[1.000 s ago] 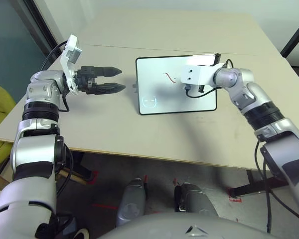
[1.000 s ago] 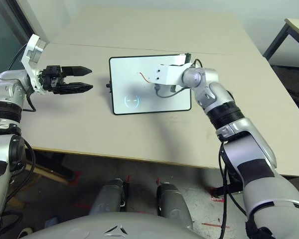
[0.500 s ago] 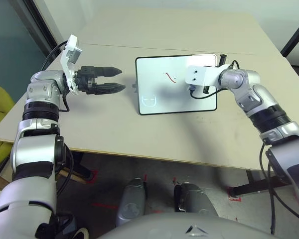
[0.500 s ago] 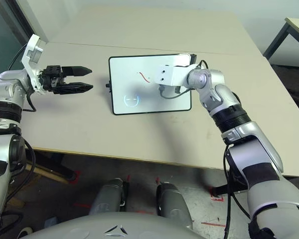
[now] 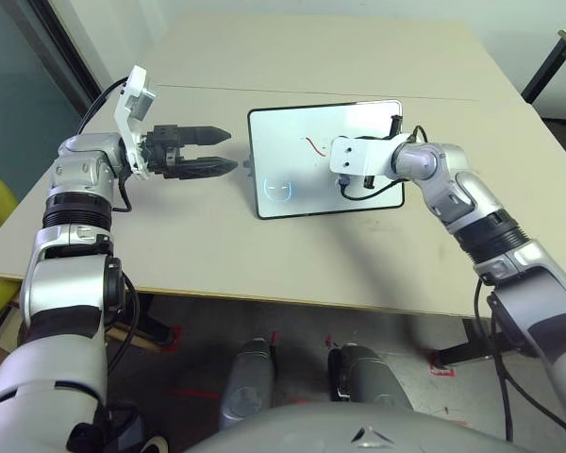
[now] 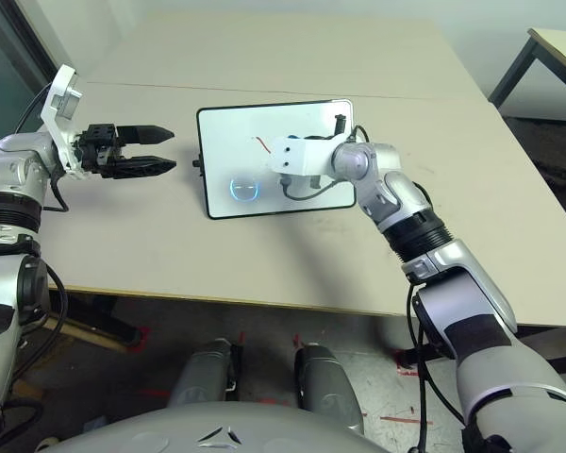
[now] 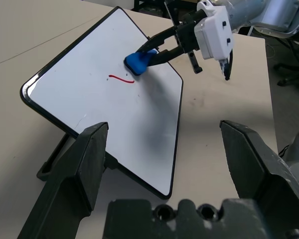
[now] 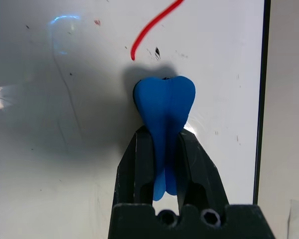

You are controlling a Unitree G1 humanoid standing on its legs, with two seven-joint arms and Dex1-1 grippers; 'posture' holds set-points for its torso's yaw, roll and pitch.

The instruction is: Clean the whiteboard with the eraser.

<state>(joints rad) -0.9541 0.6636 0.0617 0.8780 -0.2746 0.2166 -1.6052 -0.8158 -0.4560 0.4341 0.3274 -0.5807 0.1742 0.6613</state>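
Our right hand (image 8: 164, 144), pinching the blue eraser (image 8: 164, 107), has slid across the propped whiteboard (image 5: 292, 179) to just beside the red mark (image 7: 121, 78), not yet wiped, while our left hand (image 5: 212, 151) hovers spread over the counter (image 5: 264, 255).
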